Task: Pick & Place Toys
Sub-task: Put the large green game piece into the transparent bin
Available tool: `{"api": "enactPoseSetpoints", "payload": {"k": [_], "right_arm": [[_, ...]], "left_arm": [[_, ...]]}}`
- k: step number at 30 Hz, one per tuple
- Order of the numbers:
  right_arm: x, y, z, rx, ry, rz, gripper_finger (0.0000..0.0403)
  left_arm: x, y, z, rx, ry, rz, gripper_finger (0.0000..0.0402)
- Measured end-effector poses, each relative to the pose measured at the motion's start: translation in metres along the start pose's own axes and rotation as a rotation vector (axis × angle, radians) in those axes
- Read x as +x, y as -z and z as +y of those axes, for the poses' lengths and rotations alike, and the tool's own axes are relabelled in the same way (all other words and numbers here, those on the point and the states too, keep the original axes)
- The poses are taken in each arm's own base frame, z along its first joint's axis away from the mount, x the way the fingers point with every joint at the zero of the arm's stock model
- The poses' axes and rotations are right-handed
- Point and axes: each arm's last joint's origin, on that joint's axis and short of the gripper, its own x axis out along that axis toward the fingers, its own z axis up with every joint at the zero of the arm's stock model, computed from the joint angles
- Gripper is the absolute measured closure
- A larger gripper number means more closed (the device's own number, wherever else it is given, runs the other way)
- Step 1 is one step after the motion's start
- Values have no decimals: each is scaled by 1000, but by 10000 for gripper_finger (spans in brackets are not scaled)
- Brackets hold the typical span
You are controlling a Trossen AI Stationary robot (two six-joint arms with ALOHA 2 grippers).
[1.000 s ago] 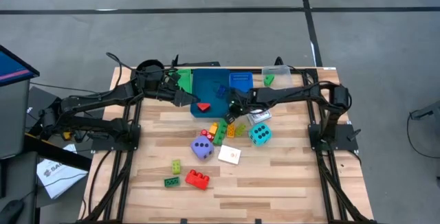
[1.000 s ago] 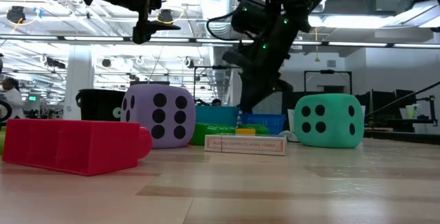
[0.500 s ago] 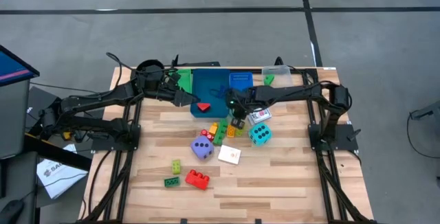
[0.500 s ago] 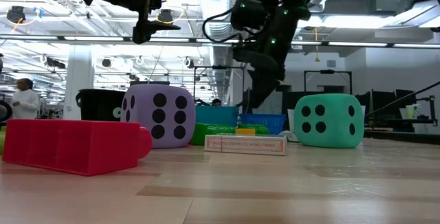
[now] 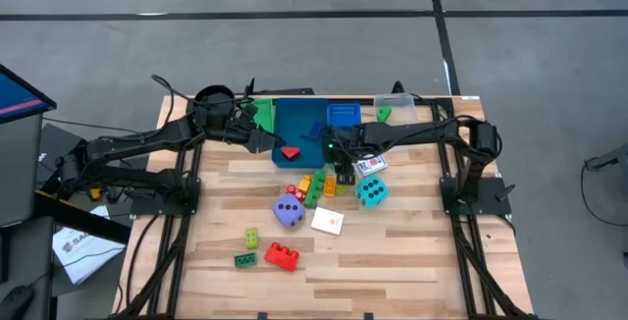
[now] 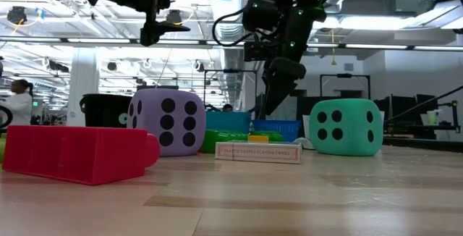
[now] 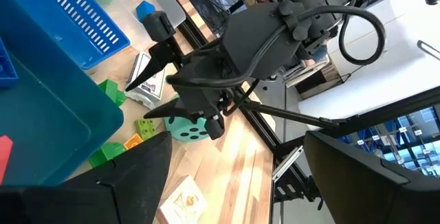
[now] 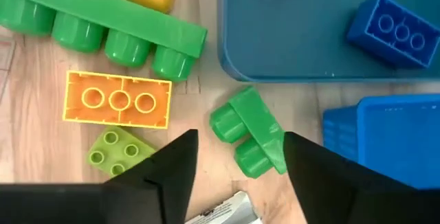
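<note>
Pale wood table with bright toys — a purple dice and a teal dice, both black-dotted, a red brick, an orange brick, green bricks, a blue brick — and a teal-blue tray.

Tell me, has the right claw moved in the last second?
Yes. In the low view the right claw has risen, compared with the purple dice, and its fingers have spread apart.
</note>
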Motion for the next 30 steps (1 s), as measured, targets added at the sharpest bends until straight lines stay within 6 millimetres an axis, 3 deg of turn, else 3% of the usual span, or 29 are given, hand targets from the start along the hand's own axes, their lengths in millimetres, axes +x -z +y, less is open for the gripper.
{"api": "enactPoseSetpoints", "payload": {"k": [7, 19, 30], "right_arm": [[1, -2, -4, -50, -10, -28, 171], [3, 6, -33, 4, -27, -37, 181], [8, 3, -31, -72, -64, -69, 182]], "left_arm": [[0, 0, 0, 2, 0, 0, 78], [0, 0, 0, 2, 0, -1, 78], [0, 0, 0, 1, 0, -1, 78]]}}
